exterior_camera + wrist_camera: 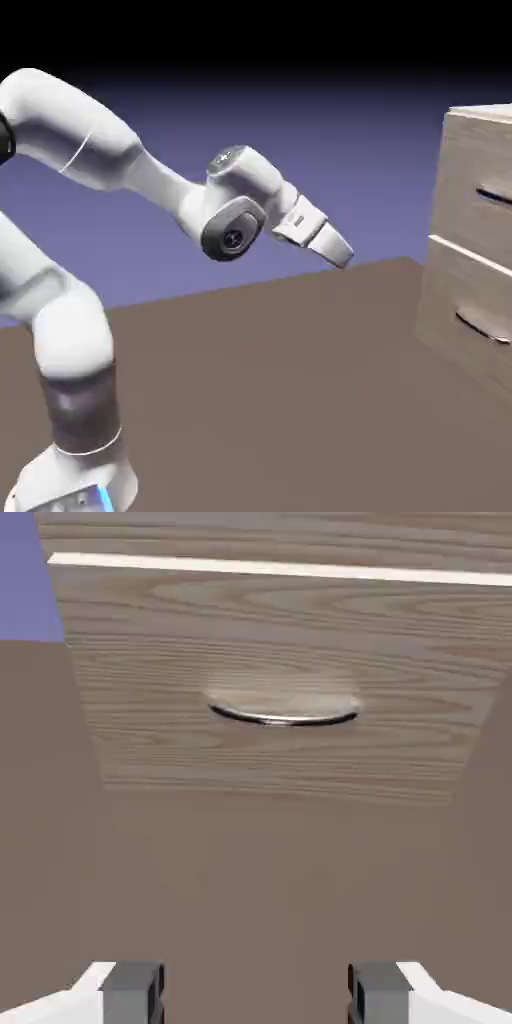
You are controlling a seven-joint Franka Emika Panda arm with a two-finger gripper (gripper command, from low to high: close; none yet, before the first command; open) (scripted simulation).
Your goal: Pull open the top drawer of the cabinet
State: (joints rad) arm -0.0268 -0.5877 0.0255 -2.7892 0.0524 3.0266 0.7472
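In the hand view, the two grey fingertips [132,990] sit at the bottom edge, set wide apart with nothing but bare brown table [260,882] showing between them: the gripper [255,992] is spread and holds nothing. Beyond the stretch of table stands a light wood-grain drawer front [270,652] with a thin dark curved bar handle [283,717] roughly centred ahead of the gap between the fingertips. A pale strip runs across above that panel, with more wood grain over it. From its place low against the table, this panel looks like the lower drawer rather than the upper one.

In the exterior view, the white arm [70,330] rises from the lower left, bends over and reaches right, its gripper [338,250] angled slightly downward above the table [280,400] and well apart from the furniture. At the right edge stands the cabinet [470,250], tall and beige, partly cut off by the frame. The top drawer [478,190] is its upper panel, flush with the cabinet face and closed, its dark handle [494,196] showing near the frame edge. Below it lies the lower drawer front [465,310] with its own curved handle [484,330]. Behind everything is the blue-violet backdrop [300,120].
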